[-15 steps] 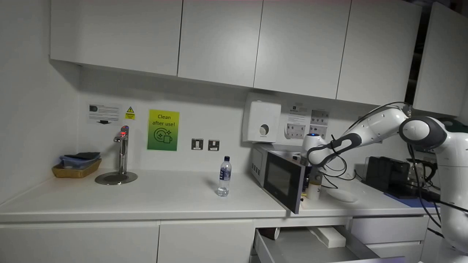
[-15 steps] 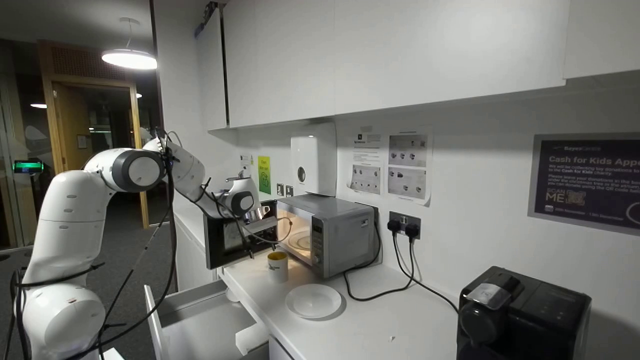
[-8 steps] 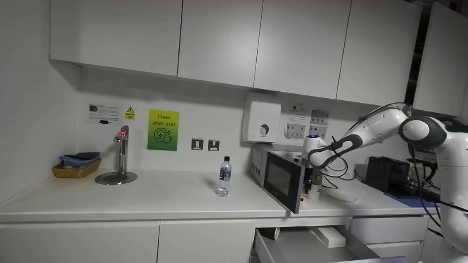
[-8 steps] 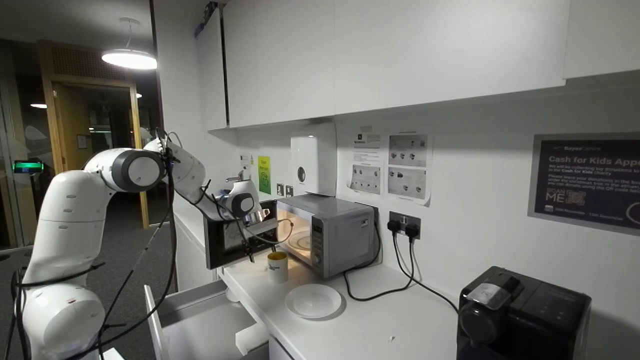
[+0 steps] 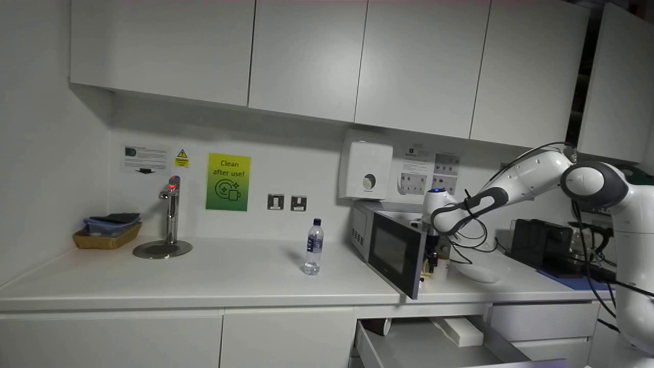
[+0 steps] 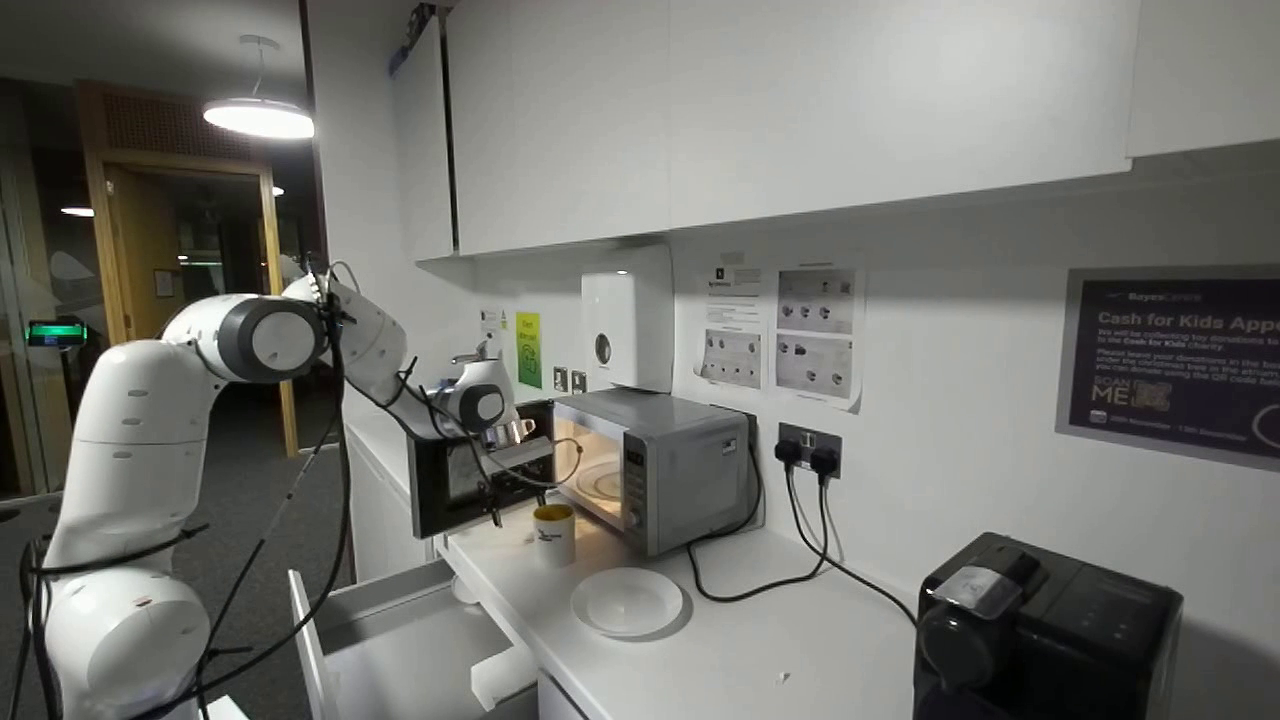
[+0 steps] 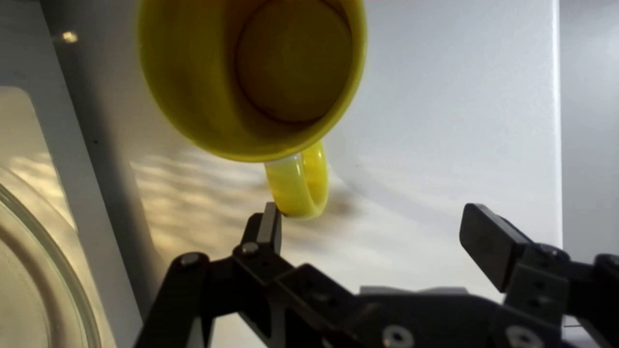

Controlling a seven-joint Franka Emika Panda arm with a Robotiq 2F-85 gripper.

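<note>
A mug (image 7: 300,63), yellow inside, stands upright on the counter. The exterior view shows its white outside with dark print (image 6: 552,540). My gripper (image 7: 372,217) is wide open above the counter, with only bare surface between its fingers. Its left finger (image 7: 268,227) in the wrist view meets the outer end of the yellow handle (image 7: 295,191); whether they touch I cannot tell. The handle lies mostly above the fingertip line, near that left finger. In an exterior view the gripper (image 6: 519,508) hangs just beside the mug, in front of the open microwave. The microwave door partly hides it from the opposite side.
The microwave (image 6: 690,470) has its door (image 5: 396,255) swung out beside the arm. A white plate (image 6: 628,602) lies near the mug. Below, a drawer (image 6: 400,650) stands pulled out. A bottle (image 5: 313,250) and a coffee machine (image 6: 1050,620) are farther along the counter.
The arm has dipped and shifted slightly, with the fingers coming more into view past the microwave door. The mug seems to have turned a little, its print showing more. The jaws stay open.
</note>
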